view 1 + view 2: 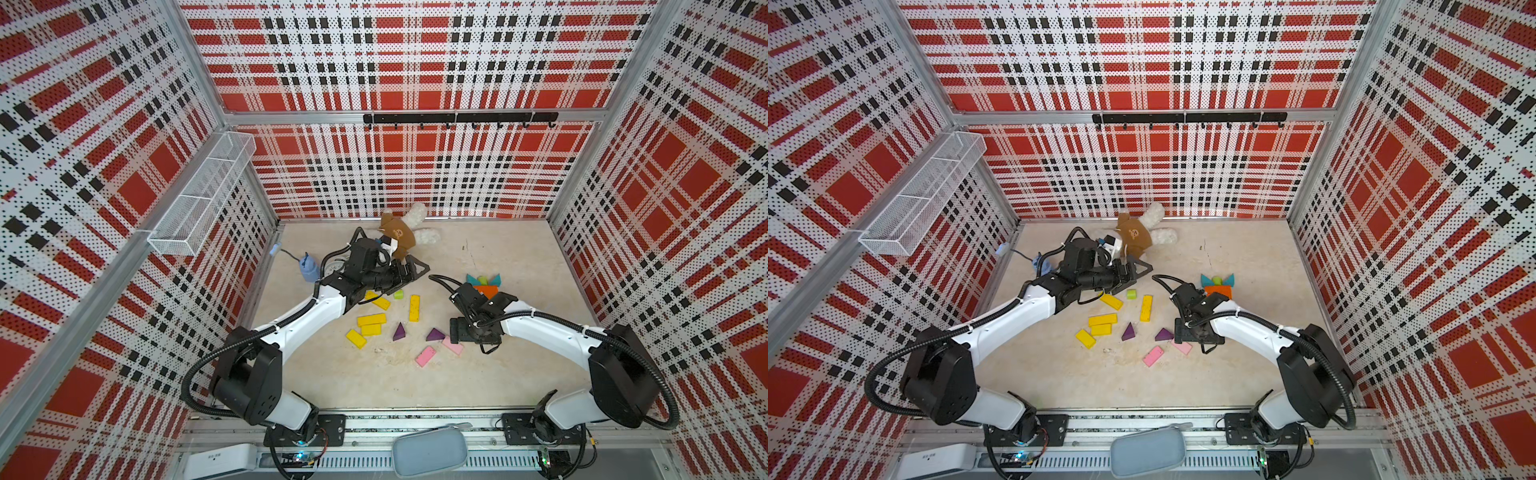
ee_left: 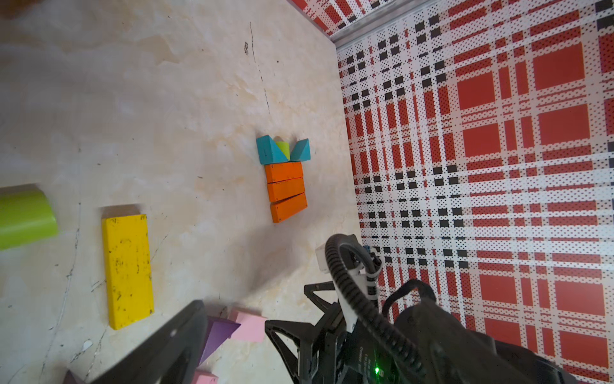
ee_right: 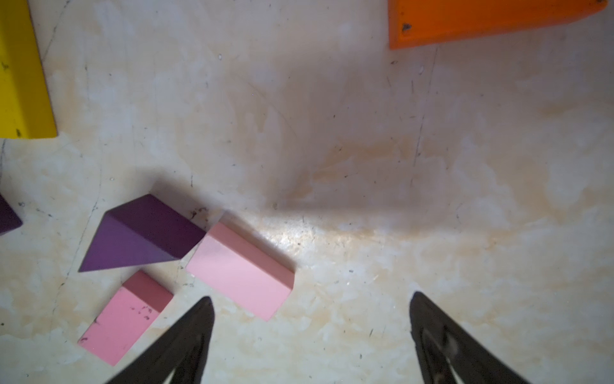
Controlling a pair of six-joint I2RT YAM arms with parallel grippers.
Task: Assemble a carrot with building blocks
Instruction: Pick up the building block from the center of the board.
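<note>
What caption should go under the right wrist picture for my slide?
Open right gripper hangs over the table beside two pink blocks and a purple triangle.

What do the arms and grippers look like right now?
The left arm and right arm have white links, bulky black joints and ribbed black cable hoses. The left gripper and right gripper have black, pointed, triangular fingers.

Part-built carrot right of centre in both top views: three orange blocks flat, edge to edge; two teal triangles w/ lime cylinder between. Loose at centre: yellow rectangles, 2nd lime cylinder, purple triangles, pink rectangles.
</note>
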